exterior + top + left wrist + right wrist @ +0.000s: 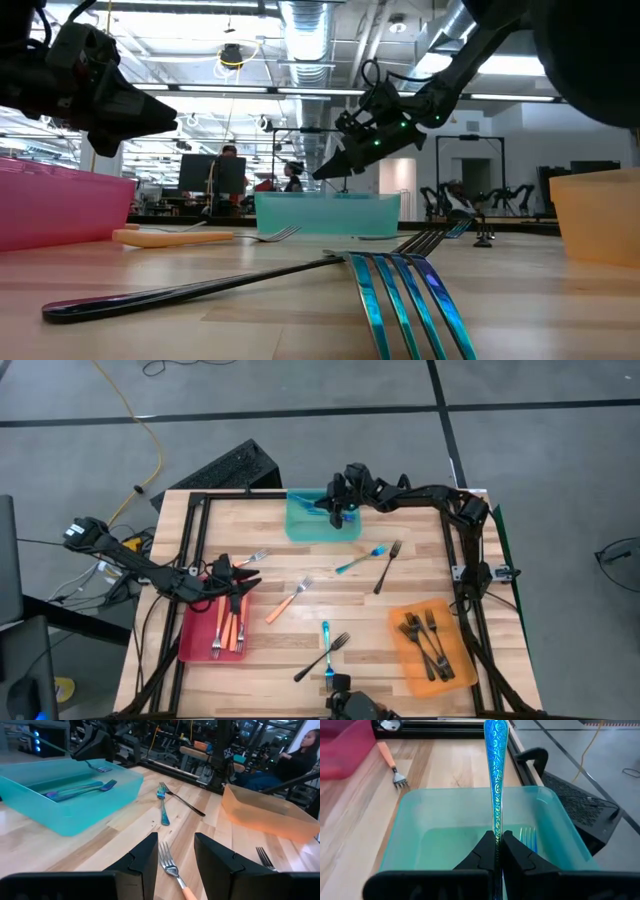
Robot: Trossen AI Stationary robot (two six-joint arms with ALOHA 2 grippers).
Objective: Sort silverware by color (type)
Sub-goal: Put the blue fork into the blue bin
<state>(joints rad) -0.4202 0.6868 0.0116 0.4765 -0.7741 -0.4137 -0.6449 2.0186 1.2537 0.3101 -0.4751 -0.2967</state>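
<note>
Red tray (200, 645) at about eight o'clock on the counter (300, 560) holds several orange-handled forks (228, 630). My left gripper (240, 592) hangs over that tray's top edge, jaws parted and empty. One orange-handled fork (252, 559) lies just above it toward ten o'clock, and another (288, 601) lies near the counter's centre, its tines showing between my left fingers (142, 862) in the wrist view.

At six o'clock a blue fork (326, 650) and a dark fork (322, 656) lie crossed on the bare wood.

At twelve o'clock sits the teal tray (305, 525). My right gripper (336, 510) hovers over it, jaws pinched shut on a blue fork (496, 775) held by its lower end, handle pointing away from the wrist camera. Other blue forks (80, 790) already lie inside that tray.

Just right of centre, toward two o'clock, a blue fork (360, 560) and a dark fork (388, 566) lie side by side, apart.

At four o'clock the orange tray (405, 655) holds a pile of dark forks (428, 645).
</note>
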